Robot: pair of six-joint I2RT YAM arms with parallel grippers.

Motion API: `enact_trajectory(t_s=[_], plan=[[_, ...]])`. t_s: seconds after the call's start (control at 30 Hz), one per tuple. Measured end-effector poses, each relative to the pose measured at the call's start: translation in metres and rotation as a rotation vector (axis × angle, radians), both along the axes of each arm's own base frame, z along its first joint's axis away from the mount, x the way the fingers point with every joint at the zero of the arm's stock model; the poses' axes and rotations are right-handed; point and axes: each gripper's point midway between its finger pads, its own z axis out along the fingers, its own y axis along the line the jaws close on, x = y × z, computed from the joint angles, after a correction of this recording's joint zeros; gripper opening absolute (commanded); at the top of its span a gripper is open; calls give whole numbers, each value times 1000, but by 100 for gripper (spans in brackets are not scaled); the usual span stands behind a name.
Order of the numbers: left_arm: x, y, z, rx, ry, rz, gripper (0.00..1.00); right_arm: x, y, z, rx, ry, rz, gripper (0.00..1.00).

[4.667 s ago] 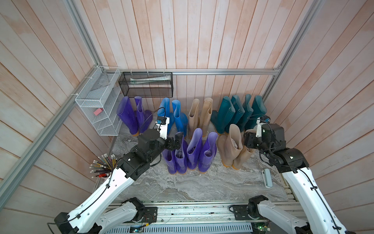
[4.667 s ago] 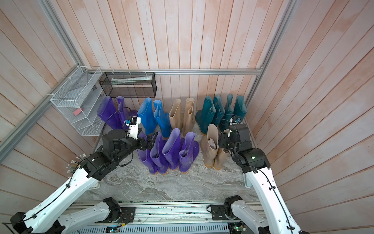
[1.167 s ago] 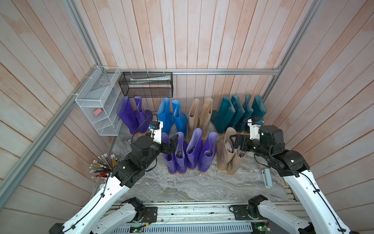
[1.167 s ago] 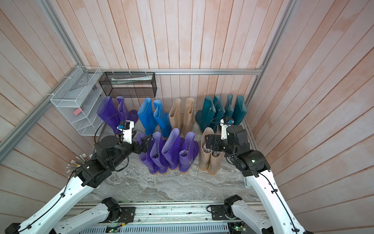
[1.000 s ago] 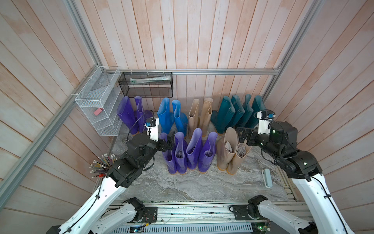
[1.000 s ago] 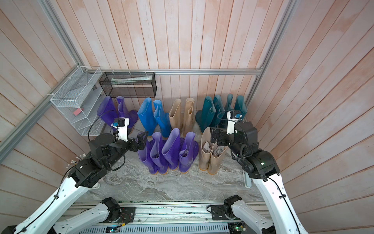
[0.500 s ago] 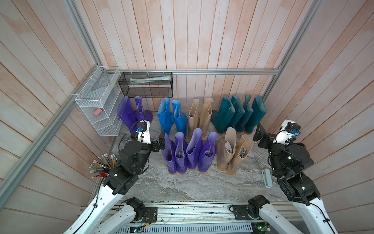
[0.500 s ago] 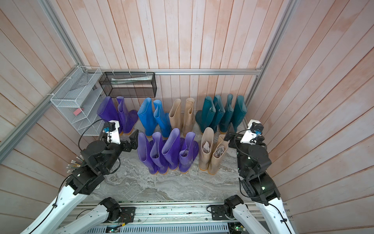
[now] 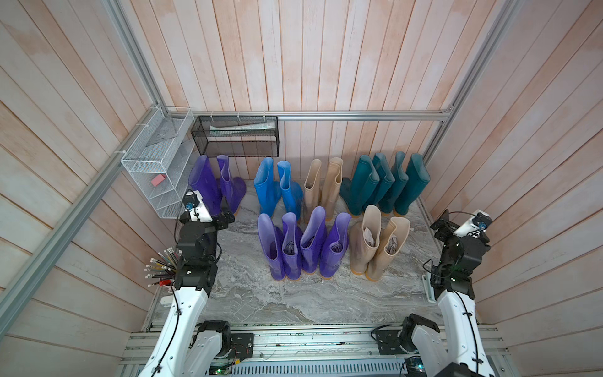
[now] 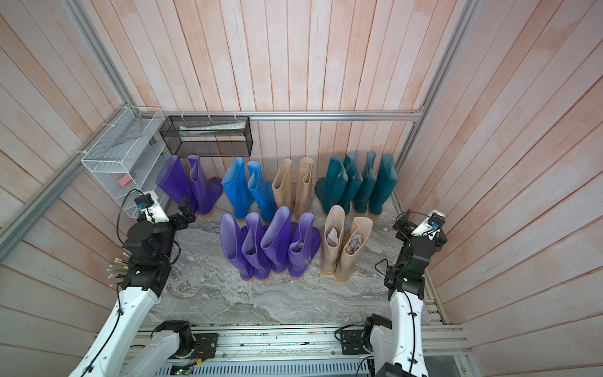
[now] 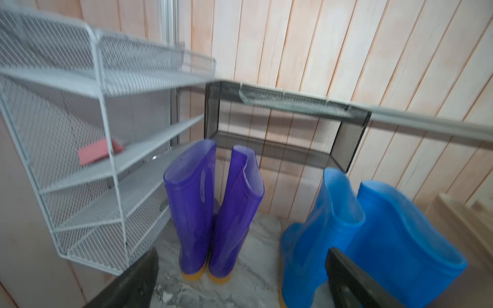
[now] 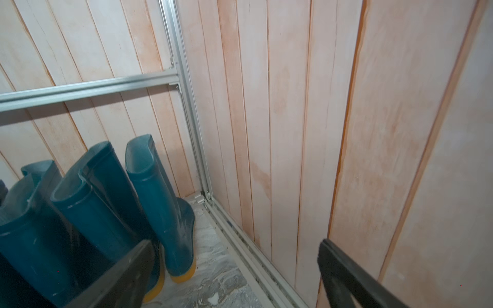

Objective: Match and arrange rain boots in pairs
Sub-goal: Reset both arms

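Moved since earlier: both arms have pulled back from the front row to the side walls, and the front beige pair [image 9: 378,243] now stands free.
Left pincer [image 9: 226,213]: released, jaws wide with nothing between them; it hangs at centre left of both top views, just beside the back purple pair [image 9: 217,182].
Right pincer [image 9: 440,225]: released and empty at the right edge, near the teal boots [image 9: 385,182].
Rain boots [image 10: 270,241]: all upright on the desk [image 9: 293,303]. The back row, left to right, is the purple pair, blue pair [image 9: 277,186], back beige pair [image 9: 323,186], then four teal. The front row in mid-frame is four purple [image 9: 300,244], then beige.
Step in hand: judged a withdrawal; colours already sit together, so you likely have nothing left to sort.
Doing it well: keep both pincers released, lift before you swing, and mind the front purple four, crowded and touching.
In the way: the white wire shelf [image 9: 156,169] and pencils [image 9: 160,271] crowd your left arm; the wall [image 9: 522,163] hems in your right.
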Motion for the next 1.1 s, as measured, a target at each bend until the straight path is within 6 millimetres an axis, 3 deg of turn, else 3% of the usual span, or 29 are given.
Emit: enact_trajectory(t_s=[0.1,0.17,0.27,0.47,0.6,0.7,0.83,0.93,1.0,1.1], plan=[[4,-1,-68,24,86,-4,100,6,12,-49,14,42,82,98],[2,0,-102,48,132,-5,100,7,18,-78,39,69,116,98],[4,0,-128,73,150,-4,100,10,25,-112,75,106,163,98],[11,1,-175,71,160,-18,100,27,52,-135,107,80,349,98],[6,4,-211,61,187,-34,100,32,72,-121,74,28,465,98],[8,0,-218,58,187,-65,100,36,82,-108,45,-6,517,98],[20,-5,-194,64,104,-95,100,37,96,-105,28,-5,563,98],[30,-10,-183,71,76,-128,100,42,127,-110,-32,14,627,98],[36,-13,-180,76,76,-150,100,45,133,-115,-42,17,631,98],[42,-16,-177,81,76,-168,100,51,132,-139,-33,56,603,98]])
